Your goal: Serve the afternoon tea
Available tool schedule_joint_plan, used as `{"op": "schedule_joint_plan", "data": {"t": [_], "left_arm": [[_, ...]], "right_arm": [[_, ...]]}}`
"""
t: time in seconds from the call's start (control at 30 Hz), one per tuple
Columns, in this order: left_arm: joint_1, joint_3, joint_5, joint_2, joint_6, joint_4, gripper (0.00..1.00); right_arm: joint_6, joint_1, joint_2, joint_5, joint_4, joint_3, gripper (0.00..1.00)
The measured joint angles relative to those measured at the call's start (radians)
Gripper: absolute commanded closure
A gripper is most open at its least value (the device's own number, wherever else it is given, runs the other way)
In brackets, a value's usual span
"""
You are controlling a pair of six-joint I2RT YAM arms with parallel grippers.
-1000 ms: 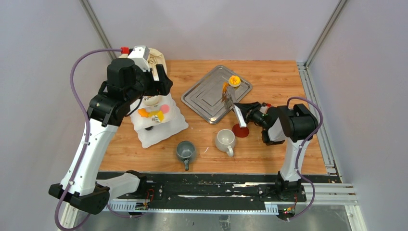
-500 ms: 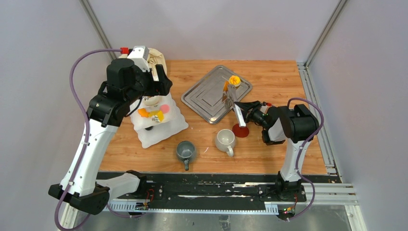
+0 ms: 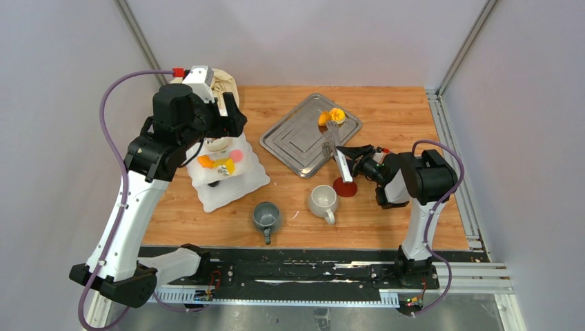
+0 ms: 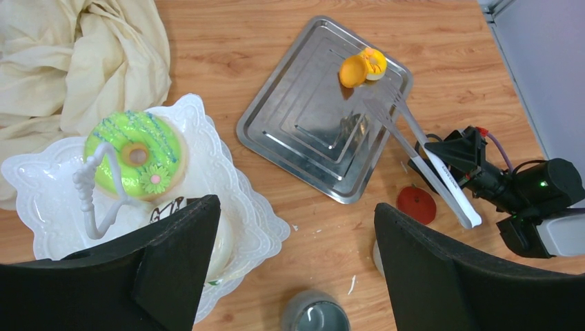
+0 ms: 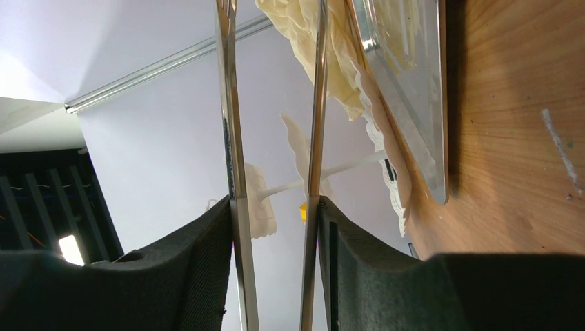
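Observation:
The white three-tier stand (image 3: 256, 181) stands at the left with a green ring doughnut (image 4: 134, 152) on its top tier and orange (image 3: 205, 161), yellow (image 3: 225, 166) and pink (image 3: 236, 155) pastries lower down. My left gripper (image 4: 296, 214) hangs open above the stand, empty. An orange pastry (image 4: 352, 71) and a yellow one (image 4: 374, 62) lie together on the steel tray. My right gripper (image 3: 353, 158) is shut on steel tongs (image 4: 421, 148), whose blades stand apart and empty just short of those two pastries. The grey mug (image 3: 265, 216) and the white mug (image 3: 322, 200) stand near the front.
The rectangular steel tray (image 3: 296, 138) lies tilted at the back middle. A beige cloth (image 4: 76, 55) is bunched at the back left behind the stand. A small red disc (image 3: 344, 187) lies beside the white mug, under the tongs' handle.
The tongs' blades have spread and let go of the orange pastry, which now lies on the tray beside the yellow one. The left arm has not moved.

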Motion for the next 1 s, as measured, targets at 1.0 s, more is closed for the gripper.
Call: {"op": "schedule_joint_plan", "data": {"t": [1.0], "left_arm": [[0.000, -0.002, -0.028, -0.017, 0.024, -0.003, 0.13]], "right_arm": [[-0.879, -0.011, -0.427, 0.018, -1.187, 0.380, 0.64]]}}
